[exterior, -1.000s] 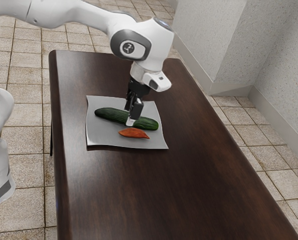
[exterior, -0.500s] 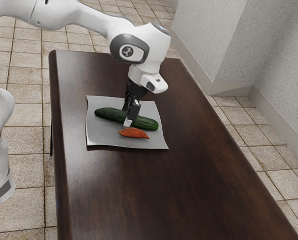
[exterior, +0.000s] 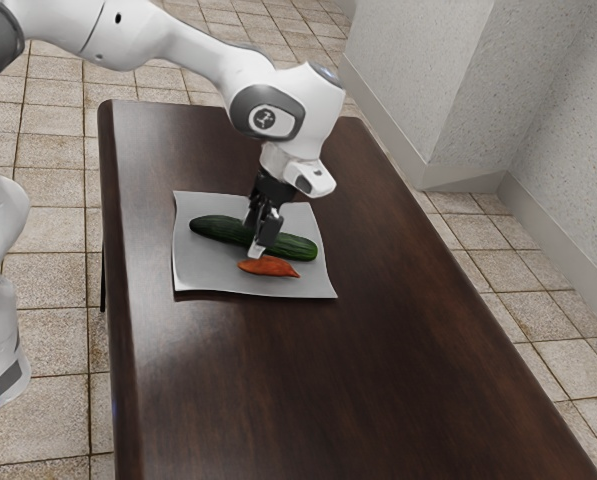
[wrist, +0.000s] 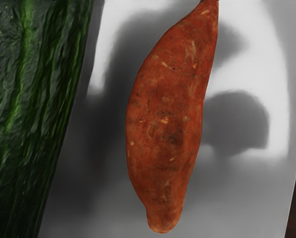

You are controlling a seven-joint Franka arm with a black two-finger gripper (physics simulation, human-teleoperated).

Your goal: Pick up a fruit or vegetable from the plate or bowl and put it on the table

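The gripper [exterior: 253, 238] is hovering over the plate [exterior: 203, 272], fingers spread. The sweet potato [wrist: 165, 119] is lying near; the cucumber [exterior: 297, 247], beside it

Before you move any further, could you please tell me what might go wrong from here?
The sweet potato lies close beside the cucumber, so my open gripper might bump or shift the cucumber on the way down. The sweet potato is rounded and narrows toward its ends, so an off-centre grasp could let it roll or slip. Both rest on one plate, so a hard push might slide that too.
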